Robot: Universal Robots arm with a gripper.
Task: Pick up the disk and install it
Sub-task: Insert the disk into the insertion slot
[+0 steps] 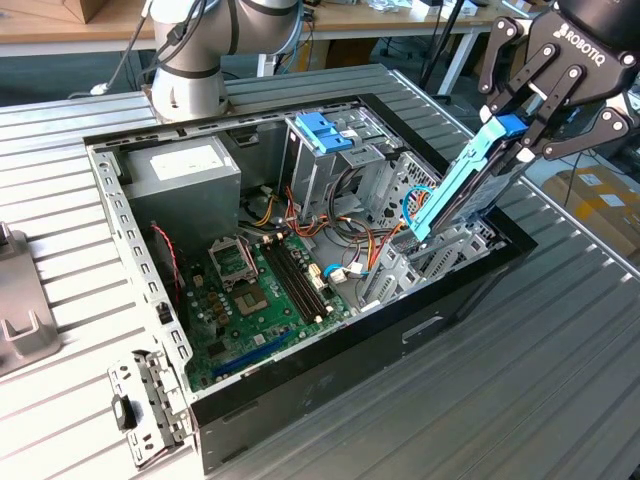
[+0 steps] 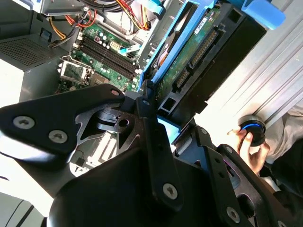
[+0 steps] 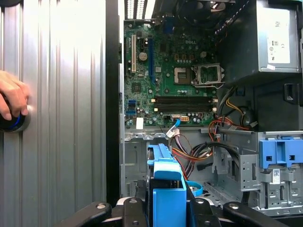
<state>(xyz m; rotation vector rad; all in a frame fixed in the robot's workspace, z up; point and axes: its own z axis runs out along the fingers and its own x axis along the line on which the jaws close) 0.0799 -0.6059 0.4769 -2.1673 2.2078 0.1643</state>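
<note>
The disk (image 1: 462,195), a dark drive in blue plastic rails, hangs steeply tilted over the open computer case (image 1: 350,372) at the exterior view's right. Its lower end dips among the metal brackets and cables near the case's front corner. My gripper (image 1: 520,125) is shut on the disk's upper end, by the blue tab. In the second wrist view the disk (image 2: 199,61) shows its green circuit board and connector beyond the black fingers (image 2: 154,142). In the first wrist view the disk's blue rail (image 3: 166,189) runs out from between the fingers (image 3: 130,208).
Inside the case lie a green motherboard (image 1: 260,290), a grey power supply box (image 1: 185,170) and an upright metal cage with a blue top (image 1: 325,135). Coloured cables (image 1: 375,245) crowd the bay. A hand (image 3: 12,101) rests on a black knob on the ribbed table. The arm's base (image 1: 190,60) stands behind.
</note>
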